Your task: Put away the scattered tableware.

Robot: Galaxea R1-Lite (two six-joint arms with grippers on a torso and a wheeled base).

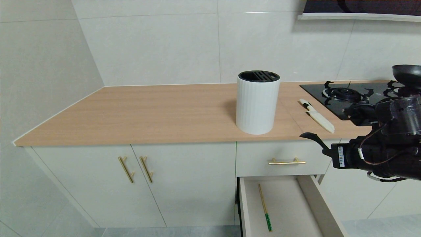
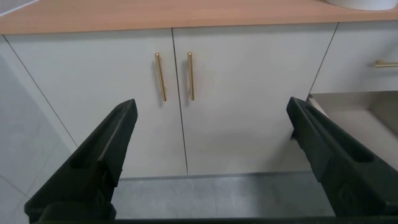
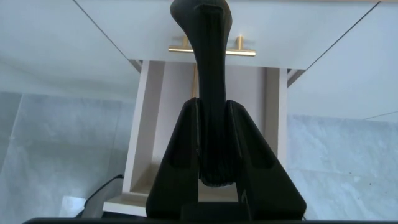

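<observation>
My right gripper (image 1: 330,153) (image 3: 211,134) is shut on a slim black utensil (image 1: 310,136) (image 3: 207,56) with a curved end. It holds the utensil out in front of the counter edge, above the open lower drawer (image 1: 309,200) (image 3: 144,118). A pair of chopsticks (image 1: 264,207) with green tips lies in that drawer. On the wooden counter (image 1: 148,112) lies a white knife (image 1: 316,115), just right of a white ribbed utensil holder (image 1: 257,102) with a black slotted top. My left gripper (image 2: 214,155) is open and empty, low in front of the cabinet doors (image 2: 174,106).
A black gas hob (image 1: 348,95) sits at the counter's right end, with a dark pan (image 1: 408,74) on its far burner. The shut upper drawer (image 1: 286,161) has a brass handle. Tiled walls close the back and left of the counter.
</observation>
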